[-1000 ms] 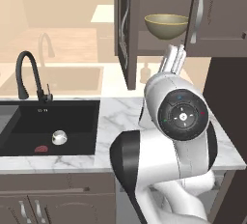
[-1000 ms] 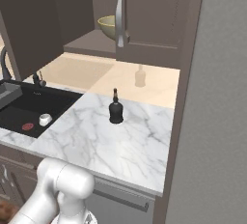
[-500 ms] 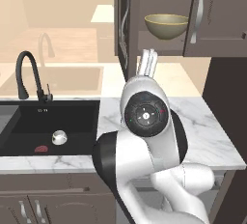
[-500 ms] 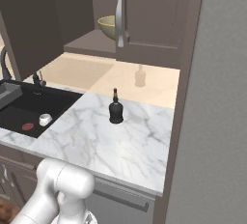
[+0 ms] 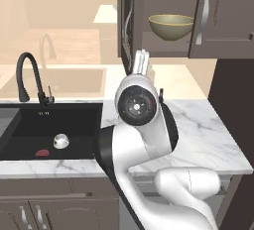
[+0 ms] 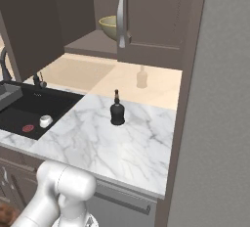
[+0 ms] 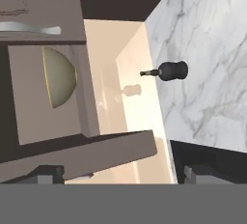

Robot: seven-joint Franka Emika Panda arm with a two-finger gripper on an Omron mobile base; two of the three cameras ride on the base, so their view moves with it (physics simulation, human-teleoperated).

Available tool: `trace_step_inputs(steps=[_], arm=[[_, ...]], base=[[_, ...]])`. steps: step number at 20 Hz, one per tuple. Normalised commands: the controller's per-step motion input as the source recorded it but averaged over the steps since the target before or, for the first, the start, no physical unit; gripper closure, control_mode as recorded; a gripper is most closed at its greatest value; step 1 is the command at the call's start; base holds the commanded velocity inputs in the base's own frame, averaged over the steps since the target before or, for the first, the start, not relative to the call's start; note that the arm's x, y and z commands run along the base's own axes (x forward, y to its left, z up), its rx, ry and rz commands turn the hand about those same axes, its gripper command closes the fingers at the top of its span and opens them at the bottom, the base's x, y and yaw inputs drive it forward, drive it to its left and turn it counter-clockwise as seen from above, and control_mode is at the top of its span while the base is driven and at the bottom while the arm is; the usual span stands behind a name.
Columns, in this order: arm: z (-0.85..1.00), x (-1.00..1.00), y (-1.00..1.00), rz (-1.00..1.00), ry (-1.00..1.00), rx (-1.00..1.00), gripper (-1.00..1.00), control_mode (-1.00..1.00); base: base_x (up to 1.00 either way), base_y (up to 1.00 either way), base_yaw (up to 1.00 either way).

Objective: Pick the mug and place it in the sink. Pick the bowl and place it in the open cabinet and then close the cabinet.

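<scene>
This is a home kitchen, a rendered one. A white marble counter (image 5: 208,140) holds a black sink (image 5: 30,125) with a gooseneck faucet (image 5: 27,75). Dark brown wall cabinet (image 5: 223,16) hangs above, and grey-brown base cabinets (image 5: 44,209) stand below. A small dark bottle (image 6: 117,111), maybe a soap dispenser, stands on the counter.

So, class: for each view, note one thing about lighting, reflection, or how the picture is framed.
Left base view: the arm blocks much of the counter. Right base view: a pale reflection sits on the glossy wall behind the black bottle, which casts little shadow. Hand view: rolled sideways, so the bowl appears on edge.
</scene>
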Motion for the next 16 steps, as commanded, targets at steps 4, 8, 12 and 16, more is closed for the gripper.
trace_step_inputs(steps=[4, 8, 12, 16], arm=[[-0.16, 0.46, 0.13, 0.0, 0.02, 0.0, -1.0, -1.0], [-0.14, 0.32, 0.28, 0.0, 0.0, 0.0, -1.0, -1.0], [-0.06, 0.08, 0.3, 0.0, 0.0, -0.03, -1.0, -1.0], [-0.05, 0.18, 0.19, 0.0, 0.0, -0.03, -1.0, -1.0]], base=[[0.0, 0.0, 0.0], [0.0, 0.0, 0.0], [0.0, 0.0, 0.0], [0.0, 0.0, 0.0]])
